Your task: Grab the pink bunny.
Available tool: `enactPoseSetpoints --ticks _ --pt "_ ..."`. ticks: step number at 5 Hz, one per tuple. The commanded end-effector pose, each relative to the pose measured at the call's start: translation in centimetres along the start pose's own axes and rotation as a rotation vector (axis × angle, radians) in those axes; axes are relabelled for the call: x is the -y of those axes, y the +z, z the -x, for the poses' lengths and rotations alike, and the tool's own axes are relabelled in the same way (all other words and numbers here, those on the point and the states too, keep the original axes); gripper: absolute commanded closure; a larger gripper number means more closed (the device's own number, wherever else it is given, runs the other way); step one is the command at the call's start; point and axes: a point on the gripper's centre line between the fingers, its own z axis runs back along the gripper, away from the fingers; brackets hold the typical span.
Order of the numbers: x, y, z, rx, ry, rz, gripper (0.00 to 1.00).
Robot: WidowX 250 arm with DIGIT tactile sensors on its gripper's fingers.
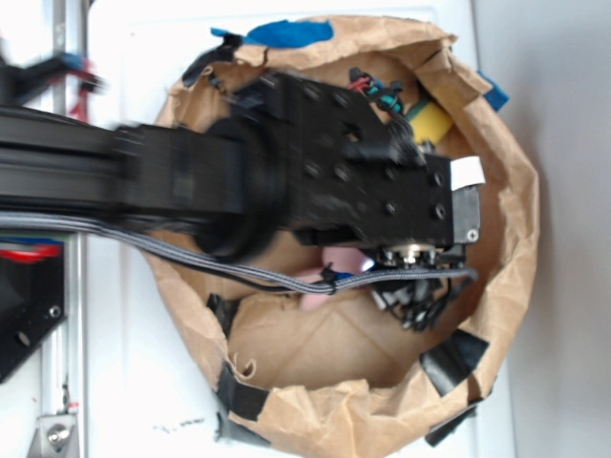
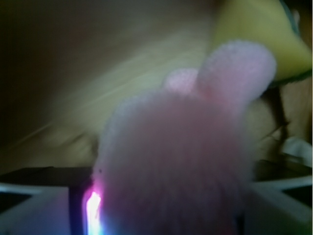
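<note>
The black arm (image 1: 191,176) reaches in from the left, blurred, over the brown paper bowl (image 1: 496,286) and hides most of the pink bunny (image 1: 329,272), which lies in the bowl beneath it. The hand itself is hidden under the arm; I cannot tell how wide it stands. In the wrist view the bunny (image 2: 181,161) fills the frame, fuzzy, ears (image 2: 239,68) pointing up-right toward the yellow sponge (image 2: 259,34).

The arm (image 1: 191,176) is matte black throughout: a long, blurred boxy link leading into a rounded joint, then a blocky wrist section (image 1: 382,181) dotted with small screw holes. A grey braided cable (image 1: 239,267) runs along its underside, tied with a black band. A silver metal bracket (image 1: 466,215), perhaps a camera mount, sits at the far end.
</note>
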Motion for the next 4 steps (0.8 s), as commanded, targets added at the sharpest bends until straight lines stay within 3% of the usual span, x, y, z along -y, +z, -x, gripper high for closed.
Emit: enactPoseSetpoints --ticks 1,2,3,4 --pt "-2.6 9.8 -0.4 0.004 -0.31 0.134 1.0" --pt "-3.3 11.6 -0.4 0.035 -0.339 0.055 1.0" --pt "-2.3 12.3 -0.5 0.056 -0.368 0.017 1.0" --pt "-2.1 12.1 -3.5 0.075 -0.371 0.005 1.0"
